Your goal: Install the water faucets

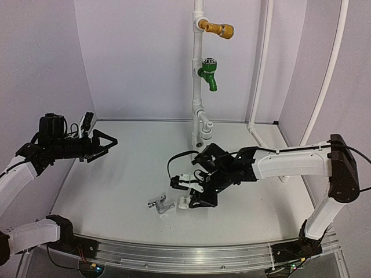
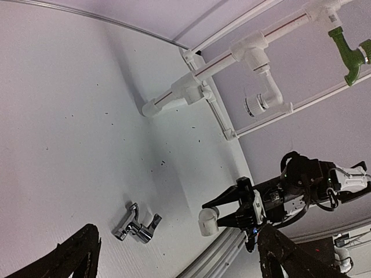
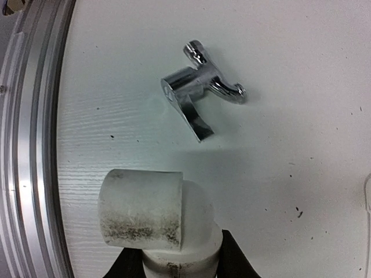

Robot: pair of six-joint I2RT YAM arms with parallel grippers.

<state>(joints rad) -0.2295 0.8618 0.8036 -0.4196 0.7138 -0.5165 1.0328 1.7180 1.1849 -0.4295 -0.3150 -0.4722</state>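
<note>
A white, speck-flecked table (image 1: 110, 191) carries a silver tap (image 1: 160, 204) lying on its side, lower centre of the overhead frame. Just right of it is a white fitting (image 1: 184, 201); whether it touches the surface cannot be told. A pipe stand (image 1: 196, 130) rises at the far edge, upper centre.

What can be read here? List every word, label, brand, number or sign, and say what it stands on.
No text is legible in any view.
On the pipe joint above the green tap: a small dark print, too small to read.
On the metal tap: no marking shows.
On the white fitting: only dirt smudges, no print.
</note>
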